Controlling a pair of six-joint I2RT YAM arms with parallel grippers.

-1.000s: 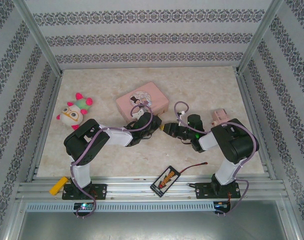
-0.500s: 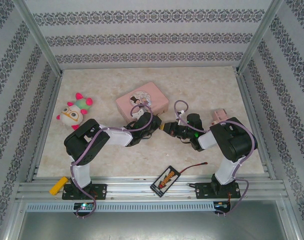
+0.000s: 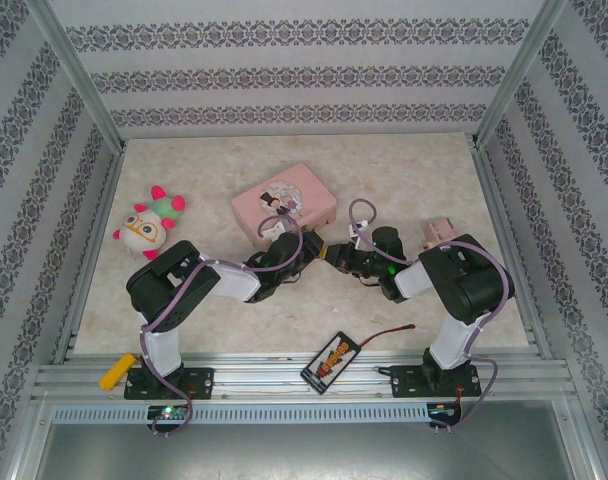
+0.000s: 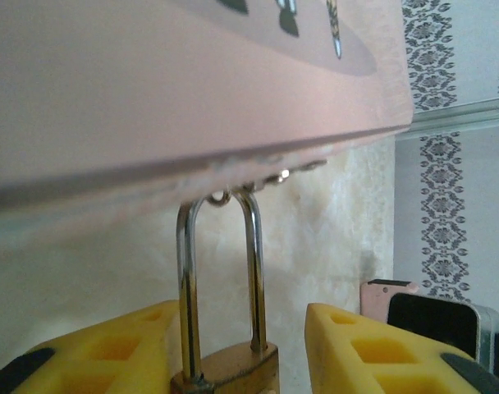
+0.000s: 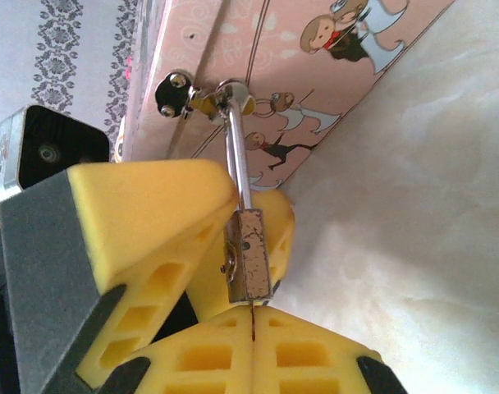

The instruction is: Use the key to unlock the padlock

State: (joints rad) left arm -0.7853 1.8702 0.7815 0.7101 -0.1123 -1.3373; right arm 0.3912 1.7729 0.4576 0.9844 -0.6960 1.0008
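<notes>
Back wall: white paper crossed by horizontal bands of dark grey damask. Left wall and right wall: same paper, bands slanting up along them. Bare aluminium posts stand at the two far corners. Worktop: cream, faintly marbled, matt. Near edge: slotted aluminium rails, then a perforated strip, then a plain grey panel. Light even; shadows short and soft. Left wrist view: same wallpaper beyond the worktop.
</notes>
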